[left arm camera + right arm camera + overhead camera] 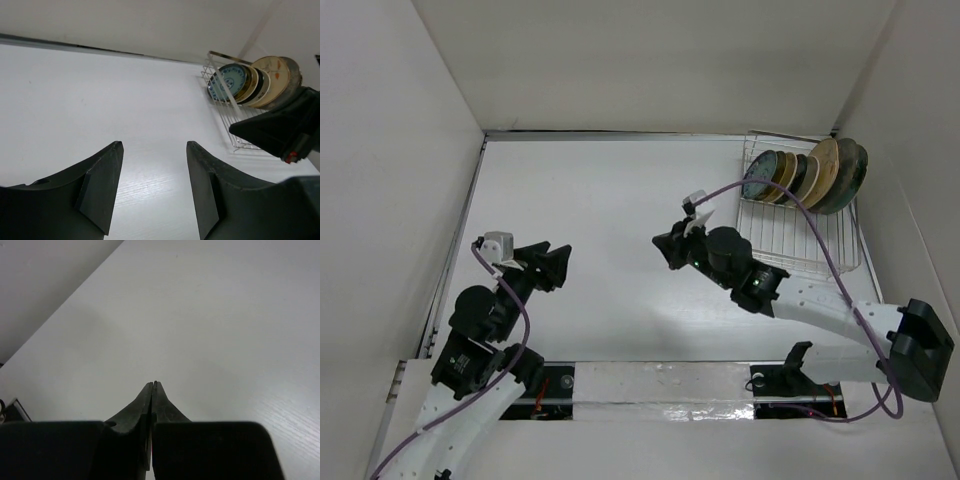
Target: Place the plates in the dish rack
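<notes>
White walls [620,60] are boxing in a pale table [610,200]; round ceramic plates [805,172] are standing on edge in the white wire dish rack [790,238], far right. Left gripper [152,145] is gaping empty, right gripper [152,385] pinching shut on nothing. Loading seems finished, so retreating wide of the rack looks wisest.

left gripper [154,145] jaws apart | plates [250,82] standing in dish rack [227,117] | far right
</notes>
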